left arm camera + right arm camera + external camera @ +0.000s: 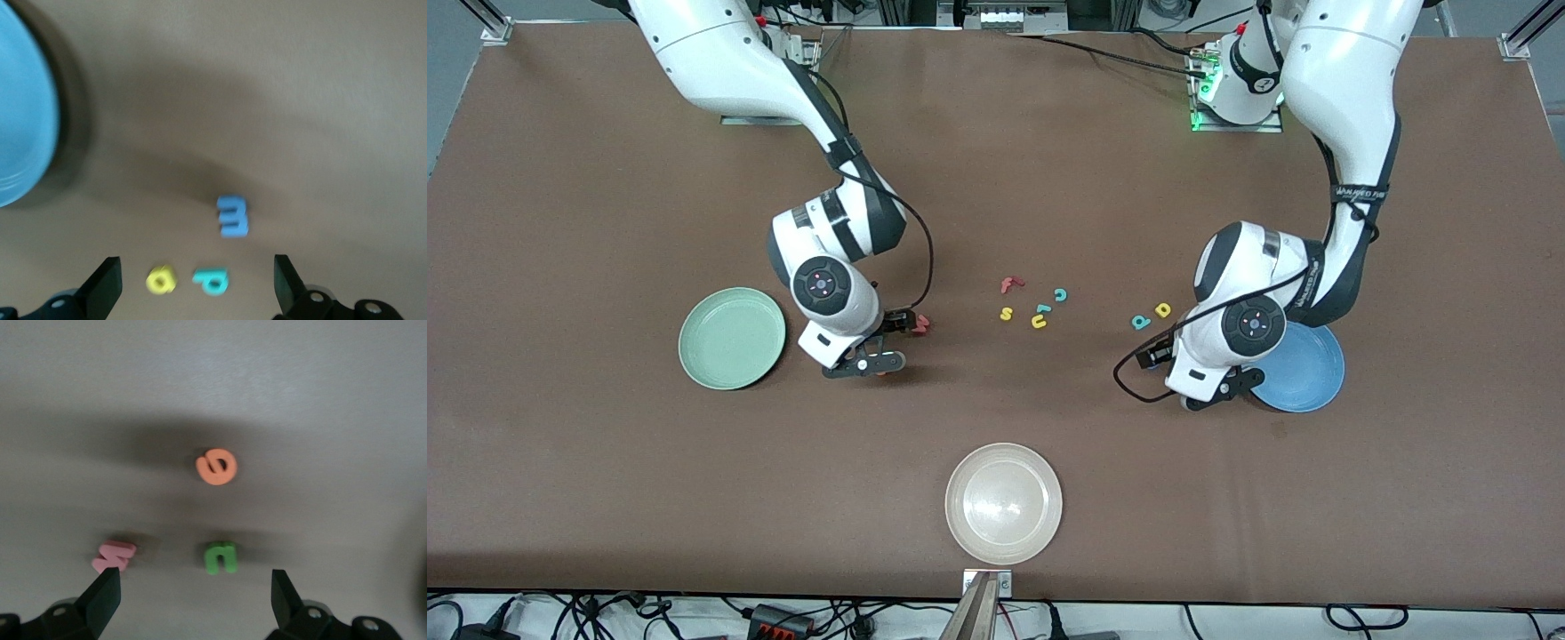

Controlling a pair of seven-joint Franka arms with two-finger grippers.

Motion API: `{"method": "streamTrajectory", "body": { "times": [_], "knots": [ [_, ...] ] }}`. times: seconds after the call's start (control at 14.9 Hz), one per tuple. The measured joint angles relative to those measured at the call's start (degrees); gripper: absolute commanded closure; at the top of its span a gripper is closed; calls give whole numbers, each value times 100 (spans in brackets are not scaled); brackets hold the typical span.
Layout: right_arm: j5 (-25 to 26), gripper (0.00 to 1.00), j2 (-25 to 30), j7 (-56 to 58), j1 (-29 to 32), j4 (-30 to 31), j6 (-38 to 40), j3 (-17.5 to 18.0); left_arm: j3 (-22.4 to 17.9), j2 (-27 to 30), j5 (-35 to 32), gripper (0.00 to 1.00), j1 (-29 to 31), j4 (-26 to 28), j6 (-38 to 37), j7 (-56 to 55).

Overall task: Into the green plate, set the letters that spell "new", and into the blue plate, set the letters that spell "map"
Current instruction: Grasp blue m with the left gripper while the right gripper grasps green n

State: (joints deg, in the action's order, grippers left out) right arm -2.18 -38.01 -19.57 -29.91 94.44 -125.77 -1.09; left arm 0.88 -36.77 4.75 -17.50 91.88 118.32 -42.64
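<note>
Cream plate [1003, 503] nearest; both fingers wide, empty.

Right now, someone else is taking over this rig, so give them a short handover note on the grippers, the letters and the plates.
Left gripper: open, low over the blue m, yellow a and teal p, beside the blue plate.
Right gripper: open, low over the orange e, green n and salmon w, beside the green plate.
Done: nothing; both plates hold no letters, nothing is gripped.
Left: n, e, w into the green plate; m, a, p into the blue plate. Leave the mid-table letters and the cream plate alone.
</note>
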Motion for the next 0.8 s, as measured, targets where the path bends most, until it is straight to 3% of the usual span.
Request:
{"method": "streamTrajectory", "body": {
  "times": [0.13, 0.27, 0.47, 0.8],
  "knots": [
    [0, 8, -2, -70, -32, 230, -316, -2, -8, -158, 469, 2, 82, 20, 338, -52],
    [0, 21, -2, -72, -22, 389, -424, -37, -8, -243, 704, 20, 100, 107, 566, -55],
    [-2, 35, -1, -86, -23, 476, -425, -47, 6, -346, 739, 36, 36, 178, 650, -65],
    [-2, 40, 0, -106, -33, 606, -426, -46, 18, -462, 739, 39, -56, 195, 690, -65]
  ]
}}
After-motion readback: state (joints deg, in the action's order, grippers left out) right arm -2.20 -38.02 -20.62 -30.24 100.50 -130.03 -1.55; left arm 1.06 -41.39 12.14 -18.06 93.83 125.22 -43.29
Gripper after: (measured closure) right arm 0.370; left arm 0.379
